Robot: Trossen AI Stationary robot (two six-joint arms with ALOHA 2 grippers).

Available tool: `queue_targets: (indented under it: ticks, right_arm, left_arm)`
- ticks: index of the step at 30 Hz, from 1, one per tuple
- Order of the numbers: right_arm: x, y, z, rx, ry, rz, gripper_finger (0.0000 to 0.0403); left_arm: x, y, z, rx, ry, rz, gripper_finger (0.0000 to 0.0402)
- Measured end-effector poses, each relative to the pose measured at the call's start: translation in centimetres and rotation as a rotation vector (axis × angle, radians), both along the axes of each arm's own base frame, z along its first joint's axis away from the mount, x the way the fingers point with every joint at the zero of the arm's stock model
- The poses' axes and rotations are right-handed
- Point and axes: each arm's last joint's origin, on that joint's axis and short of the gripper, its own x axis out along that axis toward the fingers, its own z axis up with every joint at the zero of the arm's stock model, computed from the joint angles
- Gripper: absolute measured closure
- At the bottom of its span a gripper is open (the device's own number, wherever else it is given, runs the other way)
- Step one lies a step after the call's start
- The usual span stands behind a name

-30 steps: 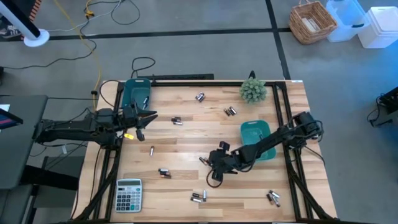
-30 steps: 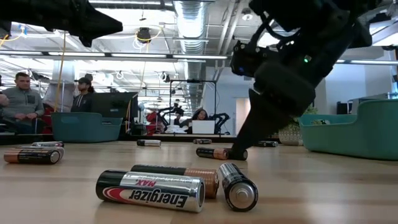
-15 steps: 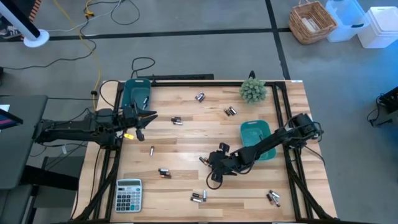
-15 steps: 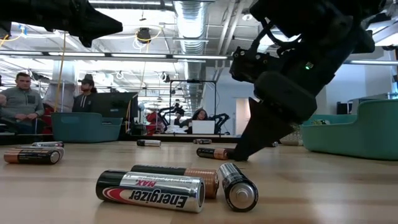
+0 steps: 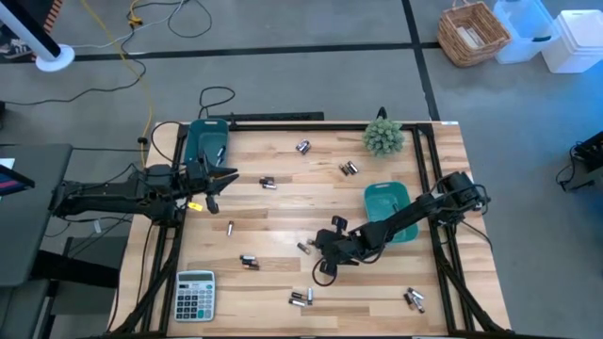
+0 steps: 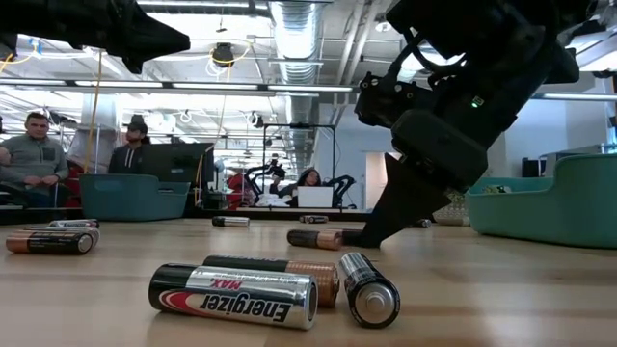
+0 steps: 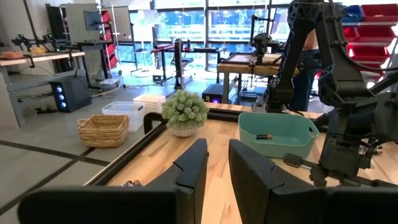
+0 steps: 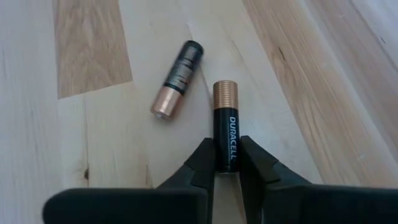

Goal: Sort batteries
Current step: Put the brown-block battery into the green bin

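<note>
The right gripper (image 8: 227, 158) pinches 1 Duracell battery (image 8: 224, 134) low on the counter (image 8: 93, 124), beside another battery (image 8: 177, 78). It should lift straight up, avoiding that neighbour. The left gripper (image 7: 214, 168), nearly closed, waits empty.

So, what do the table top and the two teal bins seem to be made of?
The table top looks like light wood with a smooth finish: grain lines and plank seams show. The teal bin by the right arm and the teal bin at the left edge look like moulded plastic, matte, with rounded rims, though this cannot be confirmed.
</note>
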Motion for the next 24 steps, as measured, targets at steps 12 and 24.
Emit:
queue_targets:
  ticks: [12, 24]
  right_arm:
    - [-0.4, -0.3, 1.4, -0.037, -0.021, 0.005, 0.0347]
    - [-1.0, -0.8, 8.0, -0.145, -0.226, 0.076, 0.0347]
  left_arm:
    - [0.0, 0.0, 0.0, -0.004, 0.002, 0.0, 0.034]
    - [0.0, 0.0, -0.2, -0.012, 0.019, -0.001, 0.034]
